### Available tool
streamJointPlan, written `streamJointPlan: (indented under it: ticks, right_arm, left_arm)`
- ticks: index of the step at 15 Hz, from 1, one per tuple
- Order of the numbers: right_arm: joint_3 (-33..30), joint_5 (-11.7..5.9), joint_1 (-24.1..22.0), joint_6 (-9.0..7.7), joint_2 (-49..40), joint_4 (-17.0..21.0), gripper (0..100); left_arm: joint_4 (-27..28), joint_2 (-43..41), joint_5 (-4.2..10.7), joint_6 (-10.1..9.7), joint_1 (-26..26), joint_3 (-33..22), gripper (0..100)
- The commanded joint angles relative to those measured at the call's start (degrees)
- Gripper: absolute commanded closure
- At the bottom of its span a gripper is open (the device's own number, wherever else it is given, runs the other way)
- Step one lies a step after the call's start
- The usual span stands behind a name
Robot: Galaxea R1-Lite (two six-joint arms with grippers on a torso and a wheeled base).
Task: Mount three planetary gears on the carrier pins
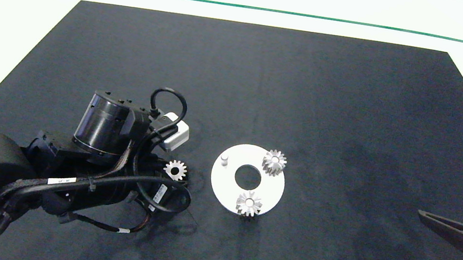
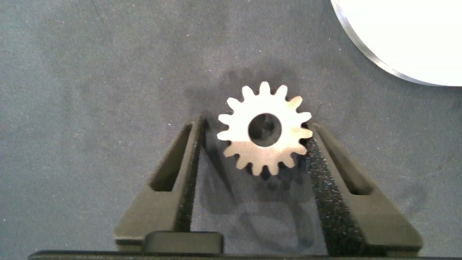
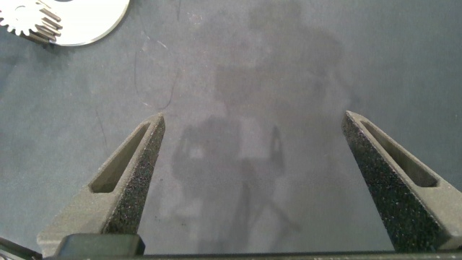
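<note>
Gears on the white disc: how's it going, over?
Two gears seated on the disc; one pin bare. Left gripper open around the third gear on the mat. Right gripper open, parked aside. Nothing blocking.

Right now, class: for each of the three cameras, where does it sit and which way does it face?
Head view: above, facing down on the dark mat; left arm over the loose gear, right gripper at the edge.
Left wrist: faces down; left gripper open around that gear.
Right wrist: faces down on bare mat between open fingers.
All three share the white disc.
</note>
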Motion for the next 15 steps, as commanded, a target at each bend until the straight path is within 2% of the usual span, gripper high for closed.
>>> streamJointPlan:
  ticks: [1, 15]
  right_arm:
    - [0.0, -0.02, 0.0, -0.09, 0.3, 0.1, 0]
    - [0.0, 0.06, 0.0, -0.09, 0.3, 0.1, 0]
  left_arm:
    - [-0.1, 0.1, 0.09, 0.02, 0.0, -0.1, 54]
    - [-0.8, -0.5, 0.09, 0.11, 0.0, 0.8, 81]
